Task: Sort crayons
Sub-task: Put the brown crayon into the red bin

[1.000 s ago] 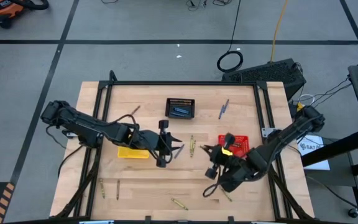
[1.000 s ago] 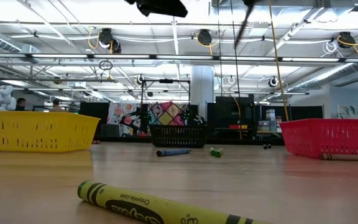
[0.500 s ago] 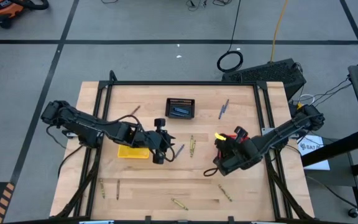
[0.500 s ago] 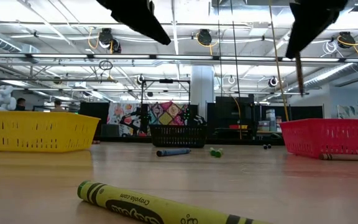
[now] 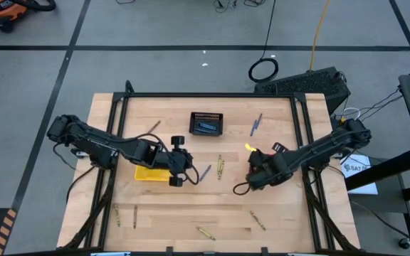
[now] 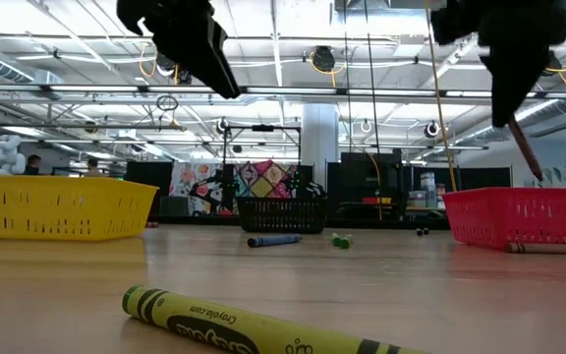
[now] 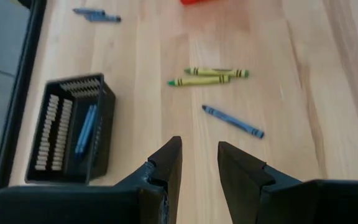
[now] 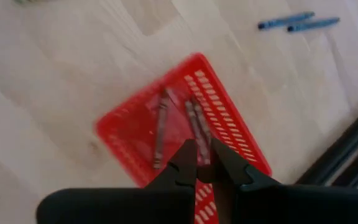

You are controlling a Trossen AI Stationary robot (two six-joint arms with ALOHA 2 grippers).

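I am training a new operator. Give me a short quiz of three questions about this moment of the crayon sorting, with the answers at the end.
1. True or false: the left gripper is holding a crayon.
2. The right gripper, shut on a brown-red crayon, hangs above which basket? A) yellow B) red C) black
3. Fill in the gap: the crayons lying inside the black basket are ___ in colour.

Key
1. False: its fingers stand open with nothing between them.
2. B, the red basket, which already has crayons in it.
3. Blue: the blue crayons lie side by side in it.
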